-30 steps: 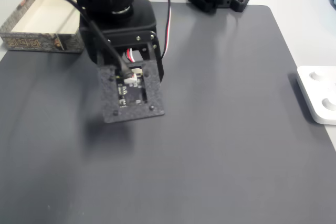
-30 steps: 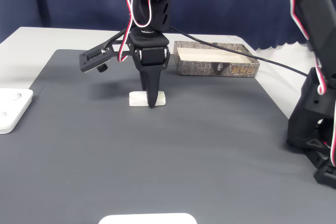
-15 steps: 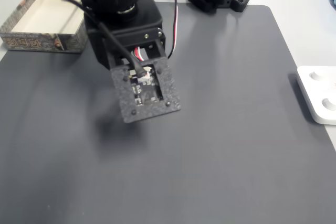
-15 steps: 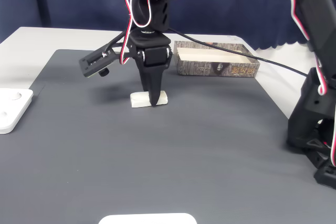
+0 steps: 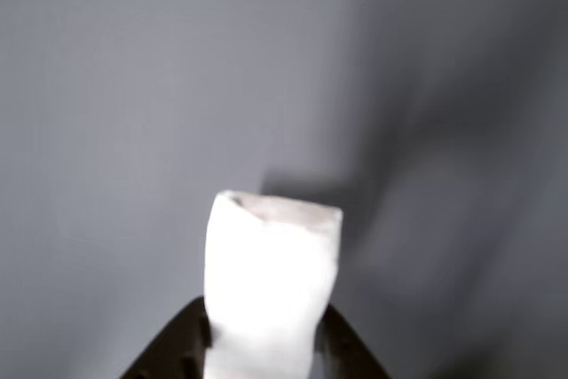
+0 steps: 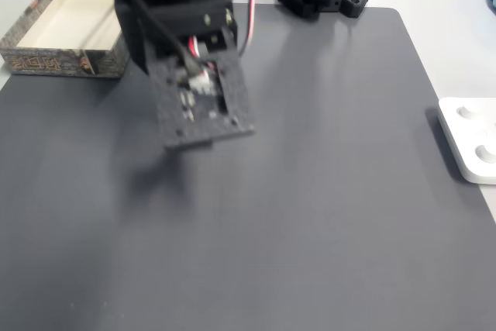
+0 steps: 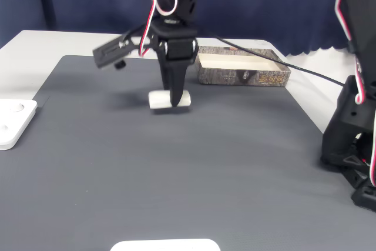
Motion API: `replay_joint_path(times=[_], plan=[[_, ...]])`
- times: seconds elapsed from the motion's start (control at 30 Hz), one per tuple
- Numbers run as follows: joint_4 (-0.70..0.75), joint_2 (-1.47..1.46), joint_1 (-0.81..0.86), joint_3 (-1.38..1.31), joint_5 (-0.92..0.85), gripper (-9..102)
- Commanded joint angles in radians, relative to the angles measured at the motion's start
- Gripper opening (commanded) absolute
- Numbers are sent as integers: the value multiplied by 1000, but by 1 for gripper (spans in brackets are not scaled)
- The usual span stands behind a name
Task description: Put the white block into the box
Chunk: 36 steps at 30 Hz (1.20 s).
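Since the earlier frame the black two-finger gripper (image 7: 174,103) has lifted, clamped on the small matte white foam block (image 7: 169,99), off the dark grey mat (image 7: 176,163); cream-lined speckled box (image 7: 242,67) sits behind it.

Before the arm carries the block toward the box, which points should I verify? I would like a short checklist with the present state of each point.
1. Grasp: the claw is shut on the small matte white foam block, which sits between the dark fingers in the other view. Ok.
2. Block off the dark grey mat: it seems lifted, with a shadow under it. Ok.
3. Grip security: the block sticks out well past the fingertips; whether it will slip, cannot tell.
4. Large speckled box with cream inside: open and nothing lies in the part that shows. Ok.
5. Path to the box: bare mat between. Ok.
6. Clearance over the box wall: cannot tell.
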Motion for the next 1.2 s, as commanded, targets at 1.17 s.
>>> replay_joint_path(times=[1.17], plan=[[81, 267, 727, -51, 273, -2]])
